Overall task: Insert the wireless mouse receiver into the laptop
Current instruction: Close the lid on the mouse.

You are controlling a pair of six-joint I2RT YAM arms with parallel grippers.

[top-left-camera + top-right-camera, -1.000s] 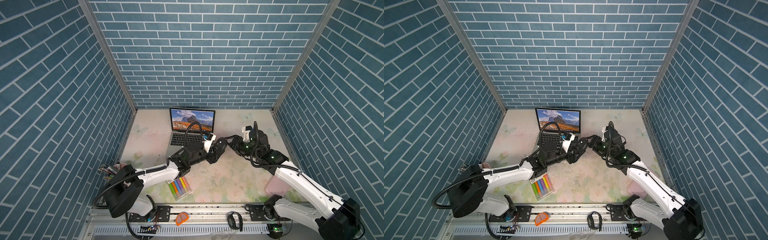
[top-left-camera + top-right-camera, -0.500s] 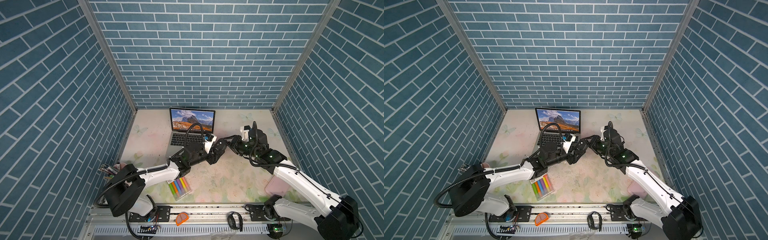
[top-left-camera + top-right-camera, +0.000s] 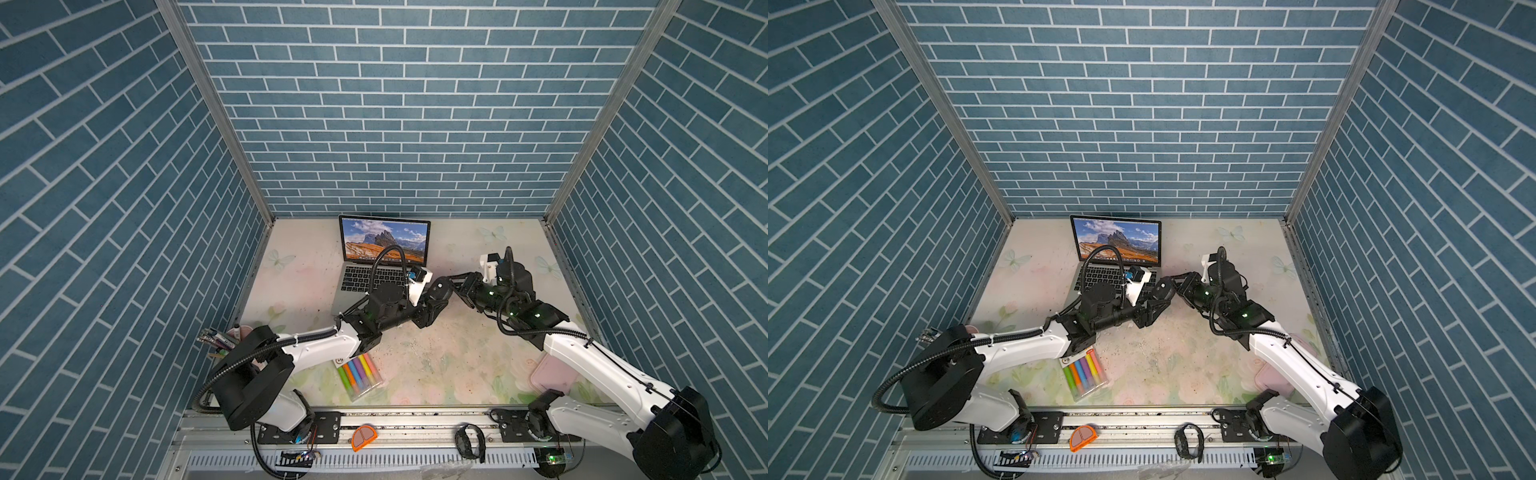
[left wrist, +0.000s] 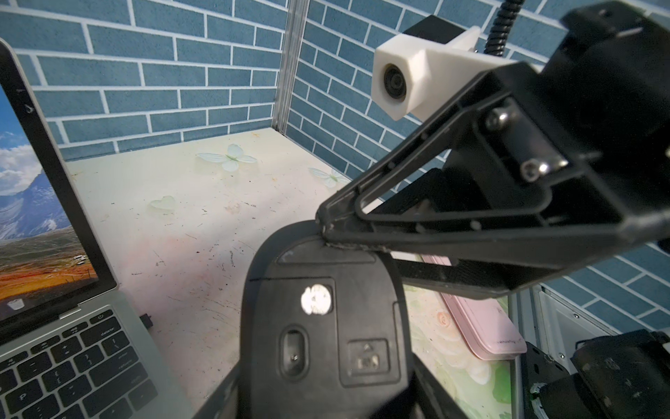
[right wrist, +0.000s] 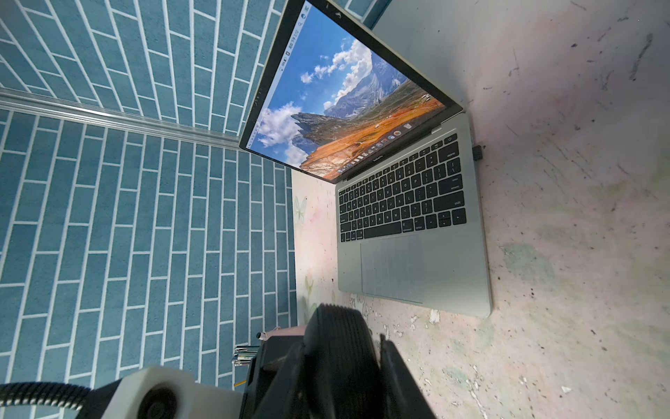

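Wireless mouse receiver (image 5: 478, 151) beside laptop (image 5: 417, 268) edge, left gripper (image 3: 436, 299) apart, holding mouse (image 4: 326, 319)

This is looking like a robotics lab booth: blue brick-print wall panels (image 3: 407, 124) on aluminium corner posts (image 3: 211, 95) are enclosing a floral-print tabletop (image 3: 436, 353), and an aluminium rail (image 3: 415, 424) along the tabletop's front edge is carrying two white-and-black robot arms (image 3: 320, 345).

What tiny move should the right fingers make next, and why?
Probably open again around the end of the mouse. The left fingers hold it, and the right fingers straddle its end, one touching its rim.
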